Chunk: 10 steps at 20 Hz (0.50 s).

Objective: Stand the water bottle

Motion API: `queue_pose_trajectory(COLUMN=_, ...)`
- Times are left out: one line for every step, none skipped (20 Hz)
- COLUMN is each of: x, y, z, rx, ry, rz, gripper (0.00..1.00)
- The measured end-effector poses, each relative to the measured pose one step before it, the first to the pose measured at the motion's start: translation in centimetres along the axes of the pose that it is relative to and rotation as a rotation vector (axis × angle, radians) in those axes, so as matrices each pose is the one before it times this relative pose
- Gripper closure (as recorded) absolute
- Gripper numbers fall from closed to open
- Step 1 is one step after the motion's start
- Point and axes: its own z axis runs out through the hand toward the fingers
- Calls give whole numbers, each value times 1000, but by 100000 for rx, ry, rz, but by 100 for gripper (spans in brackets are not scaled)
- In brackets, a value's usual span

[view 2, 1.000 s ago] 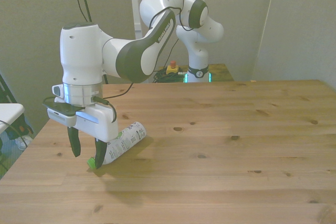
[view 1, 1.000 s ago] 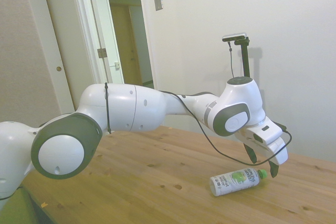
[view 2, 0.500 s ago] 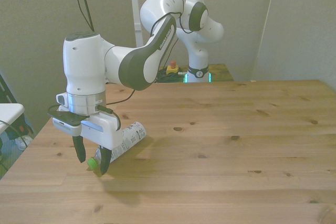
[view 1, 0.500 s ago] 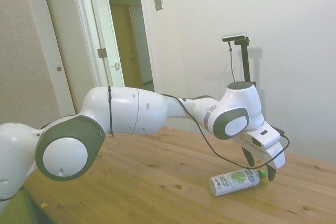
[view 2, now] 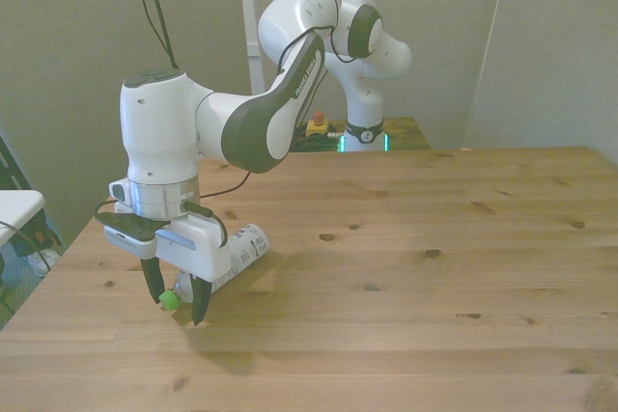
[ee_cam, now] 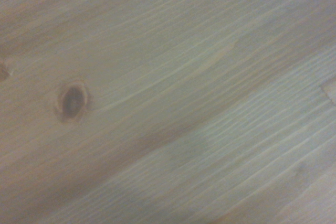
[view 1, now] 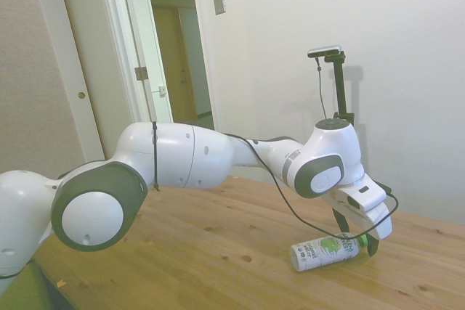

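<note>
The water bottle [view 1: 320,253] lies on its side on the wooden table [view 1: 203,237], its green cap [view 1: 361,239] pointing away from the arm's base. In the front view the water bottle [view 2: 237,253] rests near the front view's left edge of the table [view 2: 435,238], cap [view 2: 169,300] toward the camera. My gripper [view 2: 177,298] is open and low over the cap end, one dark finger [view 2: 153,283] on each side of the neck. The side view puts the gripper [view 1: 356,236] at the same spot. The wrist view holds only blurred wood grain with a dark knot [ee_cam: 72,102].
The table's edge runs close by the bottle on the front view's left, with a white object [view 2: 14,205] just beyond it. Bare wood stretches across the front view's right. An open doorway [view 1: 174,49] stands behind the arm in the side view.
The gripper has come down and shifted slightly toward the bottle; its open fingers now straddle the cap end near the tabletop. The bottle has not moved.
</note>
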Motion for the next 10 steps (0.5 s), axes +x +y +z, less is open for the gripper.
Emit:
queue_pose_trajectory(x=-22, y=19, z=46, rx=-80, ry=-94, rz=7, gripper=100)
queue_pose_trajectory(x=-25, y=12, z=42, rx=-70, ry=-102, rz=-1, gripper=100)
queue_pose_trajectory(x=-23, y=6, z=29, rx=-60, ry=-95, rz=-8, gripper=100)
queue_pose_trajectory(x=-31, y=-3, z=22, rx=-67, ry=-125, rz=-20, gripper=100)
queue_pose_trajectory(x=-54, y=-14, z=31, rx=-84, ry=-195, rz=-44, gripper=100)
queue_pose_trajectory(x=-52, y=-10, z=33, rx=-101, ry=-202, rz=-39, gripper=100)
queue_pose_trajectory(x=-50, y=-13, z=31, rx=-64, ry=-152, rz=-42, gripper=100)
queue_pose_trajectory(x=-50, y=-16, z=29, rx=-49, ry=-139, rz=-45, gripper=100)
queue_pose_trajectory(x=-46, y=-6, z=37, rx=-75, ry=-155, rz=-31, gripper=100)
queue_pose_trajectory(x=-34, y=12, z=46, rx=-102, ry=-137, rz=-9, gripper=100)
